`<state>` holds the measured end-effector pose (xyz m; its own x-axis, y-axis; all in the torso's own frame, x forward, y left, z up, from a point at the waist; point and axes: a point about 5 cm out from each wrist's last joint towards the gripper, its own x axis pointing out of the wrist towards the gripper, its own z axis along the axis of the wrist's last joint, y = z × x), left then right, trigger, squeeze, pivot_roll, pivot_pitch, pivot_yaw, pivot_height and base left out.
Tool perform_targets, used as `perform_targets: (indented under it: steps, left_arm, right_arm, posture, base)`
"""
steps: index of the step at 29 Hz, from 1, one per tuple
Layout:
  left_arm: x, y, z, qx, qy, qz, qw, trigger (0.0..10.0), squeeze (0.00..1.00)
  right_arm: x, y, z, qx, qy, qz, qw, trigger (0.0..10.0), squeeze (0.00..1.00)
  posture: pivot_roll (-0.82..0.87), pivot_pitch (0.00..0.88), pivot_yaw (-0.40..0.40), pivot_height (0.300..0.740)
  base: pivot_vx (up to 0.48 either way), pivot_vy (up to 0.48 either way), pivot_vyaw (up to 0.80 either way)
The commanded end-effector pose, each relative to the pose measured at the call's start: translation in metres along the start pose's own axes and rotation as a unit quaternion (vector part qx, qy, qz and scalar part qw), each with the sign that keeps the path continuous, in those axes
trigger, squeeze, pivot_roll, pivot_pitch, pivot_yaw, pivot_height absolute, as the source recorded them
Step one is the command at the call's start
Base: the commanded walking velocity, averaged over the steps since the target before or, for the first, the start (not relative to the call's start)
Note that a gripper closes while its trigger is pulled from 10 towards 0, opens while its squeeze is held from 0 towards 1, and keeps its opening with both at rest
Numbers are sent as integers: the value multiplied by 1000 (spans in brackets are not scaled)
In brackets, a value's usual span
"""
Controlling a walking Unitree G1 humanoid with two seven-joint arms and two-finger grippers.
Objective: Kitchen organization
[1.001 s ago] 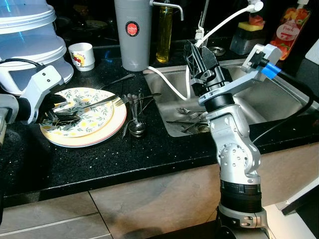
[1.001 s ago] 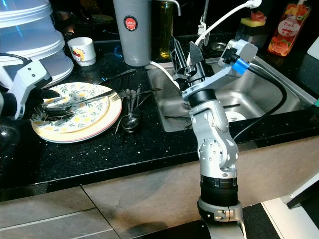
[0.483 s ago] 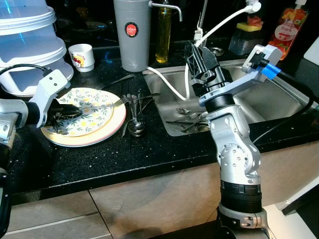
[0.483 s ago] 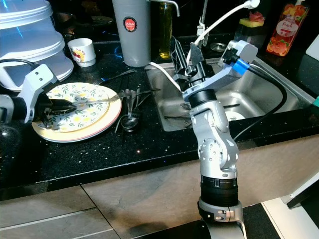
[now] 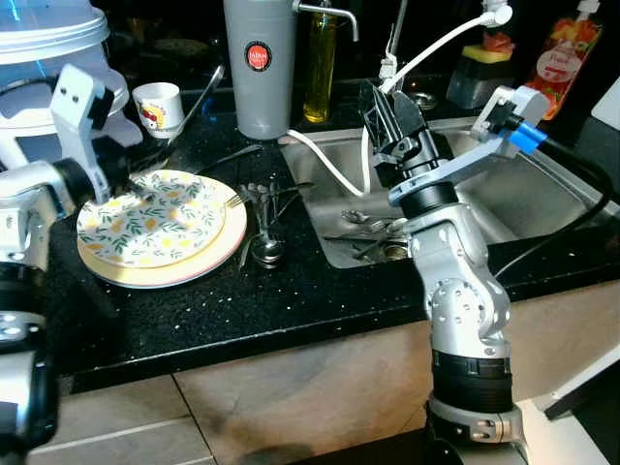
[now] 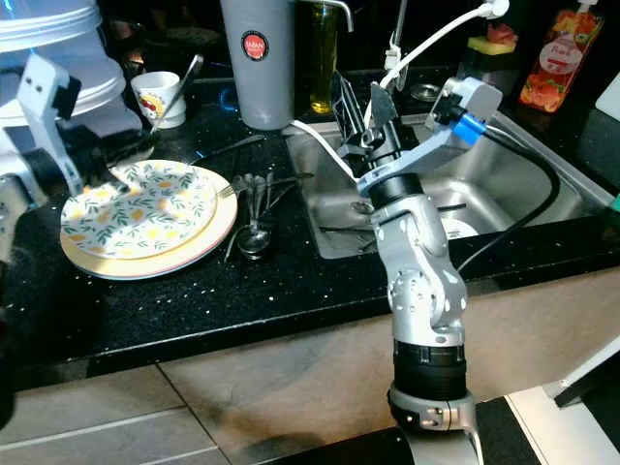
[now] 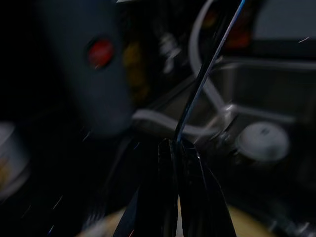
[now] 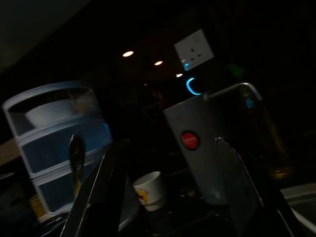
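The left end effector (image 5: 145,155) pinches a utensil (image 5: 199,95) lifted above the plates (image 5: 160,228); the right end effector (image 5: 387,111) is spread over the sink (image 5: 542,194). Cutlery (image 5: 262,218) on the counter (image 5: 291,291) remains unsorted.

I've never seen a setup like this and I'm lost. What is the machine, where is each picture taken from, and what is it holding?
This is a humanoid robot at a black kitchen counter. Two pictures come from its head, looking down; the two dark ones come from cameras on its wrists. Its left hand is shut on a thin metal utensil, raised above the stacked floral plates. Loose metal cutlery lies beside the plates, near the steel sink. Its right hand hovers open over the sink, holding nothing.
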<state>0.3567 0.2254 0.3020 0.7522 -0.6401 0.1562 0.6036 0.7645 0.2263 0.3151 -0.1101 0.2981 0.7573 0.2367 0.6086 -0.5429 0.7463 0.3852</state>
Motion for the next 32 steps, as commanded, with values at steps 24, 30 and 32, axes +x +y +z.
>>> perform_targets:
  steps: [24,30,32]
  left_arm:
    - [55,-106,-1,-74,-72,-69,992,10000,0]
    - [49,-119,3,-82,-91,-99,988,10000,0]
    - [47,-121,5,-89,-97,-97,987,10000,0]
  right_arm:
    - [-16,32,-11,22,51,132,990,10000,0]
    - [-15,25,-9,22,48,119,992,10000,0]
    - [-13,22,-8,20,48,111,992,10000,0]
  posture:
    - [54,0,18,740]
    - [56,0,10,740]
    - [58,0,8,740]
  base:
    - [0,0,0]
    - [0,0,0]
    - [0,0,0]
